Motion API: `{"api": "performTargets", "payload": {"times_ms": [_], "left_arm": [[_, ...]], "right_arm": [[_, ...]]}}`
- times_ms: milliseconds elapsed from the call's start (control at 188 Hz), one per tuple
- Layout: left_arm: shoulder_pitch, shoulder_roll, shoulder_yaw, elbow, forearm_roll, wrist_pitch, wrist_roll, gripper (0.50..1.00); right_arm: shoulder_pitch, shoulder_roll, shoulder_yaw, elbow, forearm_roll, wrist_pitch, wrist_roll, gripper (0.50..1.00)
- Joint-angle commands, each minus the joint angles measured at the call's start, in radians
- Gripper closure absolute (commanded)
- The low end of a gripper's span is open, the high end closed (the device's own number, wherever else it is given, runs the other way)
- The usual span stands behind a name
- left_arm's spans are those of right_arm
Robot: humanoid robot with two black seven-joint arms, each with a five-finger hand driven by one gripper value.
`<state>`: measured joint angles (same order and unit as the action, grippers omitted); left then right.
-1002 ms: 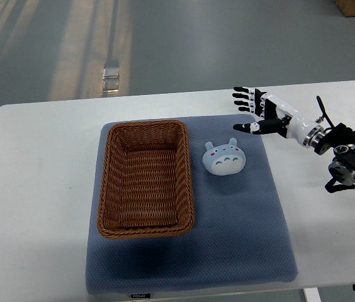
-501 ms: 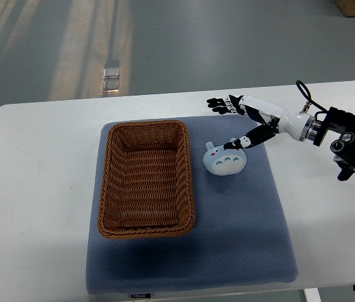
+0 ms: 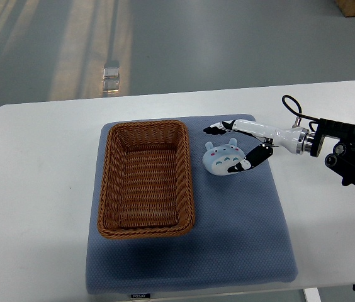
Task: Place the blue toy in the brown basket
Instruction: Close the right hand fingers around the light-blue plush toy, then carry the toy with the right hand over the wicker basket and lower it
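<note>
A pale blue toy (image 3: 223, 158) with a white belly lies on the blue-grey mat (image 3: 240, 226), just right of the brown wicker basket (image 3: 145, 178). My right hand (image 3: 231, 148) reaches in from the right and straddles the toy. Its fingers (image 3: 218, 129) lie along the toy's far side and its thumb (image 3: 248, 162) sits at the toy's near right side. The fingers are spread around the toy, not closed on it. The toy rests on the mat. The basket holds nothing. The left arm is out of view.
The mat lies on a white table (image 3: 39, 189). The right arm's black wrist unit and cable (image 3: 347, 157) hang over the table's right side. Grey floor lies beyond the far edge.
My right hand has moved left and down from above the mat's far right corner to the toy. The fingers now bracket the toy. The toy has not moved.
</note>
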<state>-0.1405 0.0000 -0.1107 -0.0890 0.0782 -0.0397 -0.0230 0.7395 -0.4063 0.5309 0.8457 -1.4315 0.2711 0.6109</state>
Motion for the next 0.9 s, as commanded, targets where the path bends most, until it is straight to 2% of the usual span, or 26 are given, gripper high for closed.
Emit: {"api": "performTargets", "payload": {"times_ms": [0, 192, 309, 421, 453, 469, 485, 501, 533, 629, 896], "left_arm": [[-0.002, 0.0, 0.002, 0.0, 0.0, 0.0, 0.0, 0.5], [-0.004, 0.0, 0.003, -0.002, 0.0, 0.0, 0.0, 0.5], [-0.005, 0.0, 0.003, -0.002, 0.0, 0.0, 0.0, 0.5], [-0.005, 0.0, 0.003, -0.002, 0.0, 0.0, 0.0, 0.5], [-0.005, 0.0, 0.003, -0.002, 0.0, -0.002, 0.0, 0.5], [-0.005, 0.0, 0.003, -0.002, 0.0, 0.0, 0.0, 0.5], [-0.005, 0.0, 0.003, -0.002, 0.0, -0.002, 0.0, 0.5], [-0.005, 0.0, 0.003, -0.002, 0.0, 0.0, 0.0, 0.5], [-0.005, 0.0, 0.003, -0.002, 0.0, -0.002, 0.0, 0.5], [-0.005, 0.0, 0.003, -0.002, 0.0, 0.0, 0.0, 0.5], [-0.007, 0.0, 0.003, -0.002, 0.0, 0.0, 0.0, 0.5]], "right_arm": [[0.015, 0.015, -0.031, -0.054, -0.003, -0.035, 0.0, 0.595], [0.026, 0.057, -0.089, -0.105, -0.003, -0.067, 0.0, 0.611], [0.027, 0.073, -0.092, -0.126, -0.003, -0.07, 0.0, 0.66], [0.027, 0.073, -0.094, -0.135, -0.003, -0.069, 0.0, 0.758], [0.029, 0.073, -0.094, -0.137, -0.003, -0.069, 0.0, 0.814], [0.031, 0.075, -0.094, -0.137, -0.003, -0.069, 0.0, 0.864], [0.032, 0.075, -0.094, -0.139, -0.003, -0.069, 0.0, 0.887], [0.034, 0.076, -0.094, -0.139, -0.003, -0.069, 0.0, 0.932], [0.035, 0.076, -0.094, -0.142, -0.003, -0.069, 0.0, 0.967], [0.044, 0.076, -0.088, -0.142, 0.002, -0.07, 0.0, 0.987], [0.135, 0.081, -0.068, -0.14, 0.033, -0.07, 0.0, 0.987]]}}
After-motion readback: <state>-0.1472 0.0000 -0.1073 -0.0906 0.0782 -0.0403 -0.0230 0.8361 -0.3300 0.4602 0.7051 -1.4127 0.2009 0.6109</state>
